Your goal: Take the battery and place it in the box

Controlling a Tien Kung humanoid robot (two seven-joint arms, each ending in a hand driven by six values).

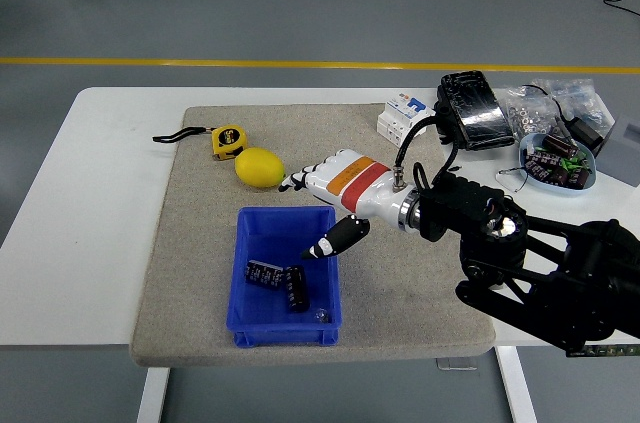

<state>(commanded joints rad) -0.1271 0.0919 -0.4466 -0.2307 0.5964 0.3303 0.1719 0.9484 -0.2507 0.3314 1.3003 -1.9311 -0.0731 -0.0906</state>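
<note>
A black cylindrical battery (pixel 267 274) lies flat on the floor of the blue box (pixel 254 326), next to a second black battery (pixel 296 288) that lies beside it. My right hand (pixel 322 211), white with an orange and red band, hovers over the box's far right corner with fingers spread and nothing in it. Its thumb tip points down toward the batteries but does not touch them. The left arm is out of view.
A lemon (pixel 259 167) and a yellow tape measure (pixel 227 140) lie on the grey mat (pixel 190 243) behind the box. At the table's right are a white carton (pixel 402 114), a black pouch (pixel 473 109), plastic bags and a bowl of parts (pixel 558 164).
</note>
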